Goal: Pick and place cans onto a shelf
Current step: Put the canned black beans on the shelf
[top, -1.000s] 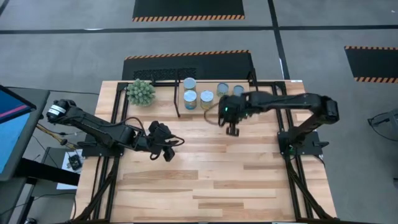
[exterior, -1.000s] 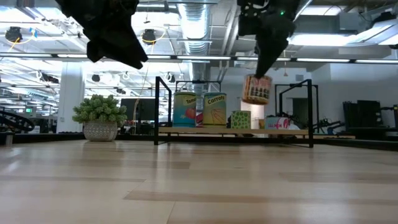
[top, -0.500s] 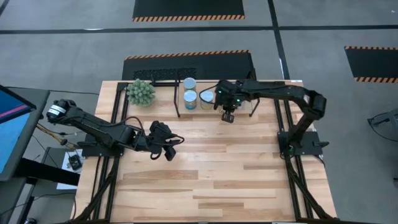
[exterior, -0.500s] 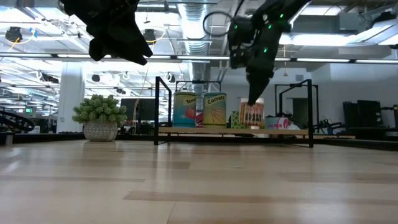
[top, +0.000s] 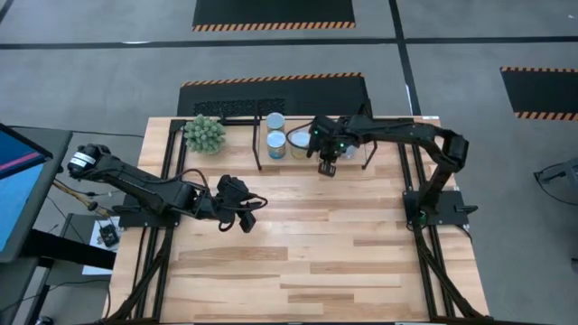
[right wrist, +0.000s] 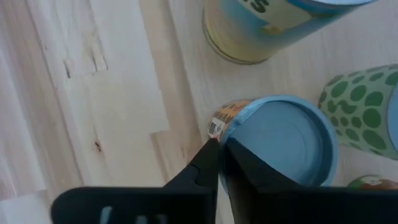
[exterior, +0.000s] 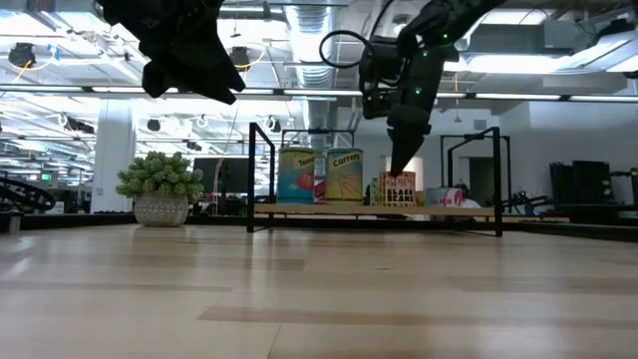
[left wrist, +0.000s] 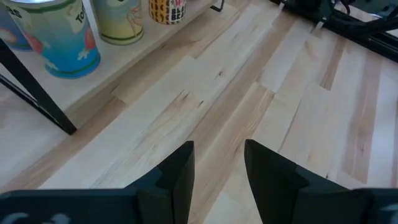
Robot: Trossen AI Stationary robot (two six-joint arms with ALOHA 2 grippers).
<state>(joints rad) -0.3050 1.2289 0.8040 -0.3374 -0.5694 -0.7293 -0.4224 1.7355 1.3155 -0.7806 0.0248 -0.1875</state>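
Note:
The shelf [exterior: 299, 210] stands at the table's far side, a low wood board on thin black legs. Several cans stand on it: a blue one [exterior: 296, 176], a yellow-green one [exterior: 345, 176] and a pink-labelled one [exterior: 446, 197]. My right gripper [exterior: 397, 168] is over the shelf, shut on an orange-labelled can [exterior: 398, 188] with a bluish top [right wrist: 280, 140]. My left gripper [top: 244, 217] hovers open and empty above the table's left middle, and its wrist view [left wrist: 217, 162] shows bare wood between the fingers. My right gripper pinches the orange-labelled can by the near edge of its top rim [right wrist: 216, 129], one finger outside the wall and one over the lid. The fingers slant down from the table's near side. The can stands upright with its base on the shelf board.
A green ball plant in a pot [top: 204, 134] stands left of the shelf. A green-dotted can [right wrist: 367, 106] and the yellow-green can [right wrist: 261, 31] stand close around the held one. The black table frame [top: 424, 217] runs along both sides. Bare wood [top: 307, 262] lies nearer.
My right gripper has gone toward the table's far edge and a little left, and down onto the shelf with the can. The can hung tilted in the air before; now it stands upright on the board among the other cans.

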